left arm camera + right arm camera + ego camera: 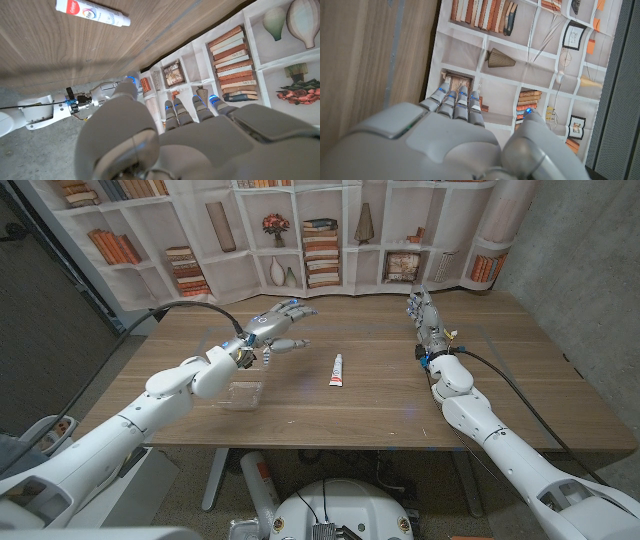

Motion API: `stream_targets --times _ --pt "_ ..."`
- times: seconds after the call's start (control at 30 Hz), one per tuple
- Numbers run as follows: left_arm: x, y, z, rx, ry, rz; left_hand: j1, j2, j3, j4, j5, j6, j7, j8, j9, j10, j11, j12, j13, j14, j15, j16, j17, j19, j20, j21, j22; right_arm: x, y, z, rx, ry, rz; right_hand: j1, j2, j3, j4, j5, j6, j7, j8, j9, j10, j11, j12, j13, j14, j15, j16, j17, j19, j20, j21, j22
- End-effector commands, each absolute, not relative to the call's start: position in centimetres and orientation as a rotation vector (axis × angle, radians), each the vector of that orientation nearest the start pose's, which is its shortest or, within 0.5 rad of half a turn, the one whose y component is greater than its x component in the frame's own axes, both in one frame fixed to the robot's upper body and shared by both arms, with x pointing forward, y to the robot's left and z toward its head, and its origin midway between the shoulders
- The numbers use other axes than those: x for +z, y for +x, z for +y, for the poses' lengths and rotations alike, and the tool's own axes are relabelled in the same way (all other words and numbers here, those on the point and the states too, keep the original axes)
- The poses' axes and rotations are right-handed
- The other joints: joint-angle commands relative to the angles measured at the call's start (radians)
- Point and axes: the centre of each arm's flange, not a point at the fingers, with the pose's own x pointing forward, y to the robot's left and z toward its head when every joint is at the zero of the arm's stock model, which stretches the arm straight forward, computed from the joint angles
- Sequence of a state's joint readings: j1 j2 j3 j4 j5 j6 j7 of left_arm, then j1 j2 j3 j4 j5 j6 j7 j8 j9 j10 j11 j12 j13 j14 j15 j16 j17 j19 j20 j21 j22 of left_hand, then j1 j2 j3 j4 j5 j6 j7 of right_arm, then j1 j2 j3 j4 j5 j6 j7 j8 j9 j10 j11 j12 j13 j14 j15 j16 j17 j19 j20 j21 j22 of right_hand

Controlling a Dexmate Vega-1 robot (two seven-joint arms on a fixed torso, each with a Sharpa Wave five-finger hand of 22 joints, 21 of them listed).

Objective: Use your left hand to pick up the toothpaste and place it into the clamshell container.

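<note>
Left hand (272, 328) hangs above the tabletop (380, 395) in the head view, fingers spread wide and holding nothing. Taking the toothpaste (338, 370) as landmark, this hand is off to the robot's left of it and a little farther from the robot, well apart from it. The clear clamshell (241, 395) sits further left of the tube and nearer the robot, under the left forearm; whether its lid is up cannot be told. The right hand (424, 313) stands to the robot's right of the tube, near the tabletop's far edge, fingers straight and empty. The tube lies flat with its long axis running almost straight away from the robot, the red-marked end nearer.

From the left wrist view, the toothpaste (93, 12) lies on the wood well apart from the left hand (165, 135), whose fingers reach out straight and open. The right hand (122, 90) shows beyond.

Seen in the right wrist view, the right hand (455, 135) is open, fingers together, beside the tabletop (370, 55).

The tube is probably light and soft-walled, with a slick skin that could slide on the wood. A pinch across its narrow width near mid-body looks the safest hold.
</note>
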State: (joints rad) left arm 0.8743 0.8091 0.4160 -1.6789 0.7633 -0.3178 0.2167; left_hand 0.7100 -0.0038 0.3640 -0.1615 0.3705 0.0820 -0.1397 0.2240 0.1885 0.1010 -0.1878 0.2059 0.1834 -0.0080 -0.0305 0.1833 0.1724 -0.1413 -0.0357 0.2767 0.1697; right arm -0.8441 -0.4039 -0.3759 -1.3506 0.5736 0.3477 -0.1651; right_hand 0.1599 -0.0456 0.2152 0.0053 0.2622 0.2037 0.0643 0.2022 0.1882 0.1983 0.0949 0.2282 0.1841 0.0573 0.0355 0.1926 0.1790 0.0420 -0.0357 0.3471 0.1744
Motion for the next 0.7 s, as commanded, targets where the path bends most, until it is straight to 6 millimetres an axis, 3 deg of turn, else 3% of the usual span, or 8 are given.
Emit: stream_targets --times 0.03,0.7 --pt "2.4 56.5 22.7 -0.031 1.622 -1.067 0.017 -0.004 0.002 -0.004 0.004 0.0 -0.012 -0.003 0.002 -0.009 -0.009 -0.004 0.005 -0.004 -0.113 -0.001 0.002 0.009 -0.028 -0.002 0.005 -1.1 64.4 -25.5 0.089 0.147 -0.689 0.007 0.008 0.001 -0.001 -0.001 0.007 0.001 -0.003 0.002 0.008 -0.003 -0.002 0.001 0.009 0.004 -0.003 0.002 0.014 -0.016 -0.004 0.004" --pt "3.0 56.8 21.0 -0.054 1.742 -1.089 0.064 -0.007 0.009 -0.008 0.002 -0.012 -0.052 -0.01 0.003 -0.019 -0.022 -0.01 0.005 -0.001 -0.105 0.0 0.002 0.029 -0.004 -0.01 0.006 -1.1 64.1 -25.9 0.077 0.164 -0.701 0.007 0.01 -0.001 -0.002 -0.003 0.007 0.001 -0.003 0.002 0.011 -0.002 -0.003 0.001 0.01 0.003 -0.004 0.002 0.017 -0.015 -0.011 0.004"
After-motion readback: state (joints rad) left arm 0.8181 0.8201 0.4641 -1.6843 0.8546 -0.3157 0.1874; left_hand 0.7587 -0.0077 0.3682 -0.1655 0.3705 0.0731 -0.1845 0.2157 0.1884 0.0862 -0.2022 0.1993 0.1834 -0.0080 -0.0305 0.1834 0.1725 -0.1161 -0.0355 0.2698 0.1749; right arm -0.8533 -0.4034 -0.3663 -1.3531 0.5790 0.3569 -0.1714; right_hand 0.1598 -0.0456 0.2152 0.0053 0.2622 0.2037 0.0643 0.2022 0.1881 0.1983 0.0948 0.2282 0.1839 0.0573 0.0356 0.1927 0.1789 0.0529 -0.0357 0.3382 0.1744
